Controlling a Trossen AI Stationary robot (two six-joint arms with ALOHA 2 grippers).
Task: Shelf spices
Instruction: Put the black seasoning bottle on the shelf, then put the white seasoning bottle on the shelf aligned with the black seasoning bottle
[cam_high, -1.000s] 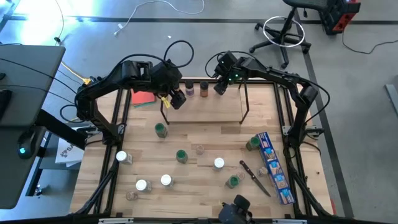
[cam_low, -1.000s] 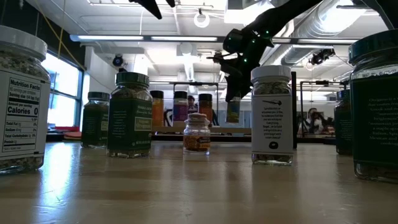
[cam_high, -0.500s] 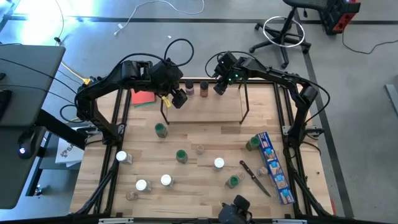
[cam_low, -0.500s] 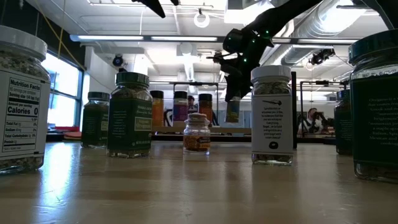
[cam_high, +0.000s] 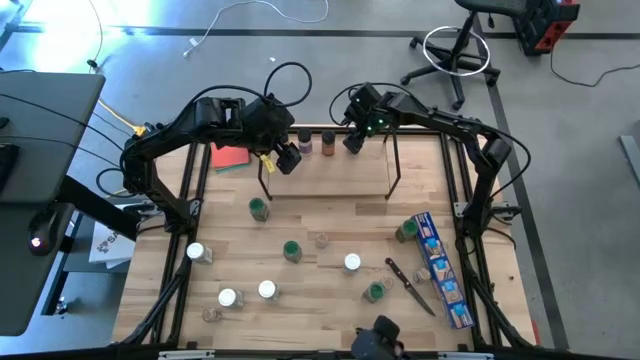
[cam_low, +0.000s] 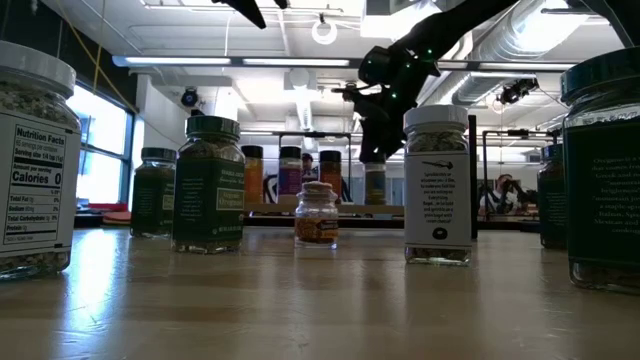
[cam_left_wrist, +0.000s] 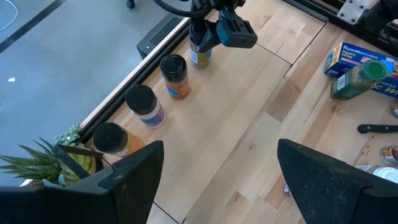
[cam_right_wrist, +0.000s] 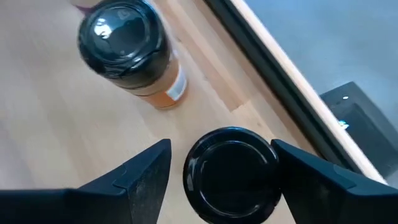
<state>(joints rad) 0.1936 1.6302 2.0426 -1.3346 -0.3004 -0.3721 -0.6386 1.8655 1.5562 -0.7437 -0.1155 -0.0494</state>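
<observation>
The shelf (cam_high: 340, 175) stands at the table's far side and carries three black-capped spice jars (cam_left_wrist: 144, 104) in a row. A fourth black-capped jar (cam_right_wrist: 231, 175) stands upright on the shelf board (cam_right_wrist: 74, 143) beside the orange jar (cam_right_wrist: 124, 50). My right gripper (cam_right_wrist: 222, 152) hovers over that fourth jar, open. Its fingers stand on either side of the cap, and a sliver of wood shows between one finger and the cap. My left gripper (cam_left_wrist: 217, 180) is open and empty, raised over the shelf's left end (cam_high: 287, 160). Several more jars (cam_high: 291, 250) stand on the near table.
Green-capped jars (cam_high: 259, 208) (cam_high: 375, 291) and white-capped jars (cam_high: 227, 297) (cam_high: 352, 262) are scattered over the near half of the table. A green jar (cam_high: 405, 230) stands by the long blue box (cam_high: 440, 270), with a black-handled knife (cam_high: 410, 285) beside it. A red item (cam_high: 230, 158) lies left of the shelf.
In the low view, the jar under my right gripper hung slightly tilted; it has come down a little and now stands upright on the shelf board. Both arms have stayed almost in place.
</observation>
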